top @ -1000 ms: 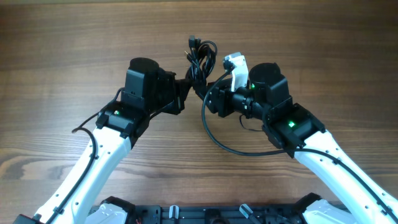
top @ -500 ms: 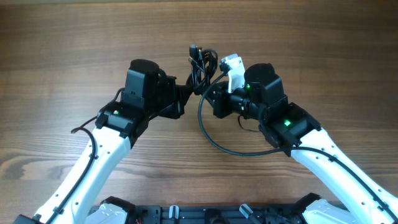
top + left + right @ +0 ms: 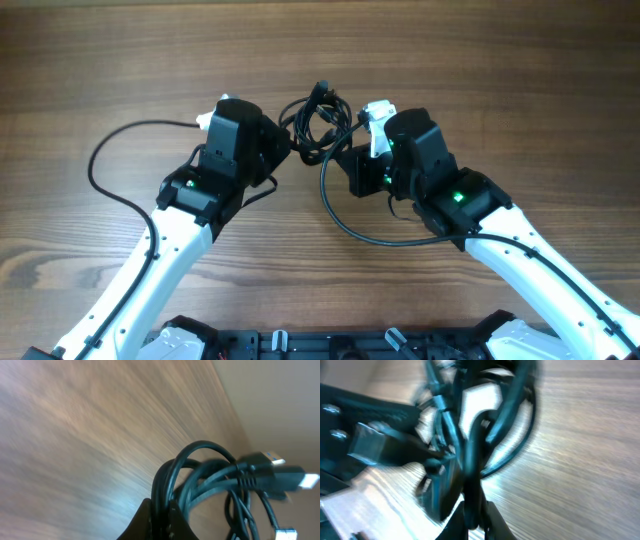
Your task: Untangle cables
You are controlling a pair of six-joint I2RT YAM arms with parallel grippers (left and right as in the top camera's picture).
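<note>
The cables (image 3: 316, 118) are a tangle of thin black cords held above the wooden table (image 3: 520, 70) between my two arms. My left gripper (image 3: 291, 148) is shut on the left side of the tangle. In the left wrist view several cords (image 3: 200, 477) run down between its dark fingers (image 3: 146, 521), and plug connectors (image 3: 282, 477) stick out to the right. My right gripper (image 3: 339, 150) is shut on the right side. In the blurred right wrist view a cord (image 3: 472, 467) is pinched between its fingers (image 3: 496, 525). Where the cords cross inside the tangle is hidden.
A thicker black arm cable (image 3: 110, 150) loops out over the table to the left of the left wrist. Another thick loop (image 3: 350, 225) hangs below the right wrist. The white camera mount (image 3: 378, 118) of the right wrist sits close to the tangle.
The right gripper has shut on the cords. Both wrists have turned and the tangle now spreads wider between them. The left arm's thick cable has swung out to the left.
</note>
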